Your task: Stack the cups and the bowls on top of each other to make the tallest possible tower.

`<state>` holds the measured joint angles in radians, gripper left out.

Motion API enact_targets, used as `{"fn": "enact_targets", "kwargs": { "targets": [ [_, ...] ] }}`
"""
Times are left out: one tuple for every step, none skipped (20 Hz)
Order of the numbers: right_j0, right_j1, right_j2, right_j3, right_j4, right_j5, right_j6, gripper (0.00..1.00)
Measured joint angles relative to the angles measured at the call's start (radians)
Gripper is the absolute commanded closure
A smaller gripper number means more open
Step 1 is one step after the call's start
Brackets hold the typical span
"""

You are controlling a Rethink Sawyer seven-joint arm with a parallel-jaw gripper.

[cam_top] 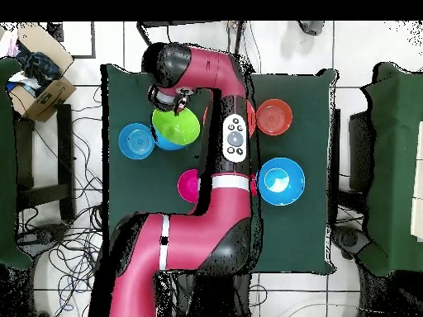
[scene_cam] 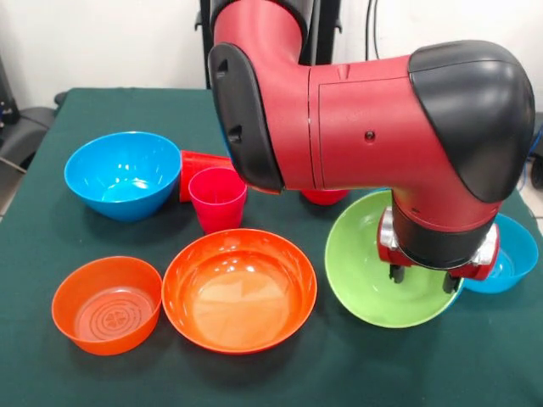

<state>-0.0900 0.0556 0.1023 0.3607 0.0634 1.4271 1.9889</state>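
- So, my gripper (scene_cam: 422,277) is down over the near rim of the lime green bowl (scene_cam: 365,263), and I honestly can't tell what the hand is doing since the wrist hides most of it.
- Where the stuff sits in the front view: large blue bowl (scene_cam: 123,174) far left, pink cup (scene_cam: 218,198) upright next to it with a red cup (scene_cam: 197,170) lying on its side just behind, small ringed orange bowl (scene_cam: 106,303) and large orange bowl (scene_cam: 239,288) side by side up front, light blue bowl (scene_cam: 509,259) touching or tucked behind the green one. No tall tower yet, just the green bowl sitting on a blue one.
- What worries me: that green bowl looks tipped, and a glossy rim could slip or roll out if I only catch one edge. It could also knock the light blue bowl.
- The big elbow hangs low over the cups, so any swing could bump them.
- Surface is a dark green cloth on the table (scene_cam: 356,373), which may bunch up under a dragged bowl.
- Room from overhead: tiled floor, loose cables, a cardboard box (cam_top: 40,82) off to the side.
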Motion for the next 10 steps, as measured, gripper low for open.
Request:
{"fn": "enact_targets", "kwargs": {
  "targets": [
    [0.0, 0.001, 0.005, 0.0, 0.001, 0.0, 0.0, 0.0],
    [0.0, 0.001, 0.008, 0.0, 0.001, 0.0, 0.0, 0.0],
    [0.0, 0.001, 0.011, 0.0, 0.001, 0.0, 0.0, 0.0],
    [0.0, 0.001, 0.016, 0.0, 0.002, 0.0, 0.0, 0.0],
    [0.0, 0.001, 0.022, 0.0, 0.004, 0.0, 0.0, 0.0],
    [0.0, 0.001, 0.026, 0.0, 0.005, 0.0, 0.0, 0.0],
    [0.0, 0.0, 0.029, 0.0, 0.006, 0.0, 0.0, 0.0],
    [0.0, 0.0, 0.031, 0.001, 0.006, 0.0, 0.0, 0.0],
    [0.0, -0.001, 0.033, 0.002, 0.007, 0.0, 0.0, 0.0],
    [0.0, -0.008, 0.036, 0.015, 0.011, 0.0, 0.0, 0.0]
  ]
}}
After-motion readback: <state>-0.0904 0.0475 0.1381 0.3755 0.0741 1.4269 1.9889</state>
